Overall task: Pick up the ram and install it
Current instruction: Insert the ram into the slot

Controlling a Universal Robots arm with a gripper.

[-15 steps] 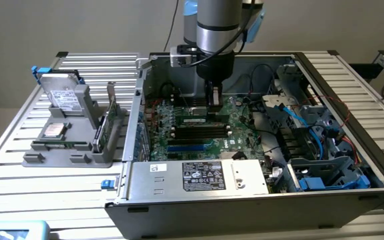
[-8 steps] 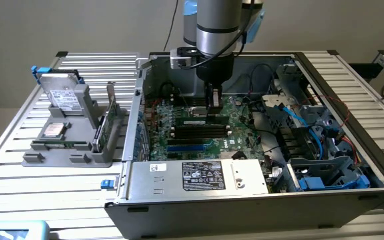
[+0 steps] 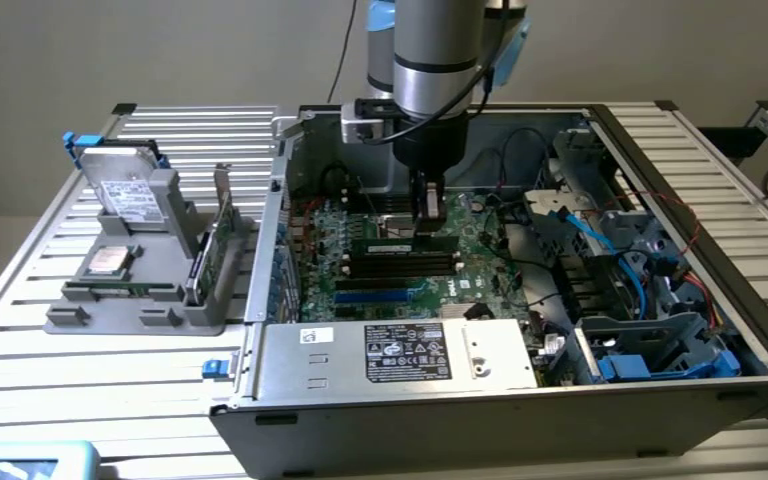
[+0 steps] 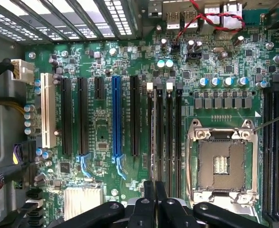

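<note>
**Ram held upright over the memory slots**

The fingers are closed on the top edge of the ram. The ram stands on its long edge at the black memory slots of the green motherboard, inside the open computer case. On the exterior view's left, a grey rack carrying a hard drive rests on the slatted tabletop.
</note>
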